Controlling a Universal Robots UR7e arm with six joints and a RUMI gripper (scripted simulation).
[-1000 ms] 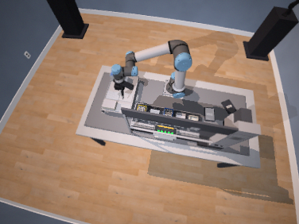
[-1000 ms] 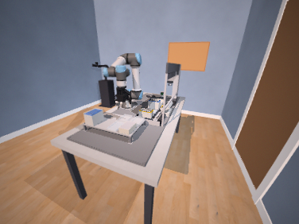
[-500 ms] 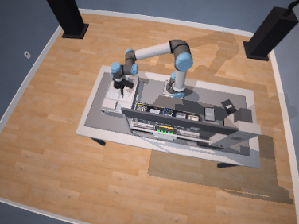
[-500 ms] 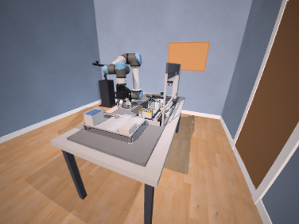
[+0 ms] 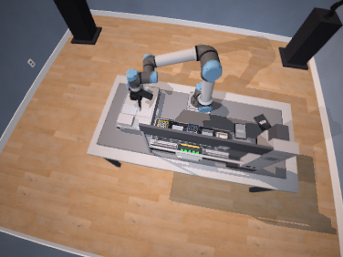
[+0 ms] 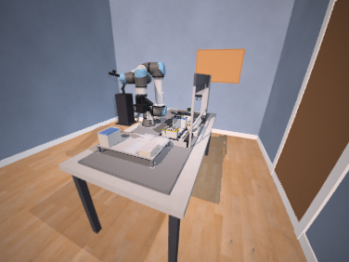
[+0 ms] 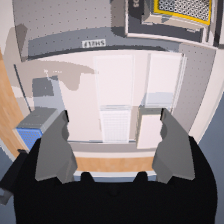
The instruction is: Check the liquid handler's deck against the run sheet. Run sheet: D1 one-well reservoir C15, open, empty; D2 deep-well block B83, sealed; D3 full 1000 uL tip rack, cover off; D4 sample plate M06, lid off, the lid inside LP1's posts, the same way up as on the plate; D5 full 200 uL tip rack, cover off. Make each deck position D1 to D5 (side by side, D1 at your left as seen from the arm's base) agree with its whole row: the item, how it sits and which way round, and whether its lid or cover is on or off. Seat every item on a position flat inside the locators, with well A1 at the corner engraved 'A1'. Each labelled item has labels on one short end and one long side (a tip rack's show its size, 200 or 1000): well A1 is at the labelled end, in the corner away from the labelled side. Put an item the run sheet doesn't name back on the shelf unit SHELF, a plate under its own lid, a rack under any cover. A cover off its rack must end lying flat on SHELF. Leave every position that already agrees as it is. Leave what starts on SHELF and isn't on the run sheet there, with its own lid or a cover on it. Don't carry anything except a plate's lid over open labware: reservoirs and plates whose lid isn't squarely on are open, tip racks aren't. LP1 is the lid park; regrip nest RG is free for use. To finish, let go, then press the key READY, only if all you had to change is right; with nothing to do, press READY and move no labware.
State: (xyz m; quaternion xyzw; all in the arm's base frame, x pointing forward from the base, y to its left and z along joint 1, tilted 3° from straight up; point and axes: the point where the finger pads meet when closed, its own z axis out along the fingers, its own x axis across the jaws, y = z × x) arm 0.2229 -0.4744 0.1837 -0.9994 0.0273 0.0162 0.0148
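My gripper (image 7: 114, 109) is open and empty, its two grey fingers spread wide above the shelf unit SHELF (image 7: 115, 95). In the overhead view the gripper (image 5: 137, 98) hangs over the shelf (image 5: 137, 111) at the table's left end. Pale flat items lie side by side on the shelf top, and one with a fine grid (image 7: 115, 125) lies right below the fingers. I cannot tell which are lids or covers. A yellow-rimmed tip rack (image 7: 182, 9) shows at the upper right edge, on the deck (image 5: 196, 128).
The liquid handler's frame (image 5: 205, 146) with green lights (image 5: 190, 149) spans the deck row. A blue-topped box (image 6: 110, 137) stands at the shelf's end, also in the wrist view (image 7: 30, 135). A dark key pad (image 5: 262, 122) sits at the table's right.
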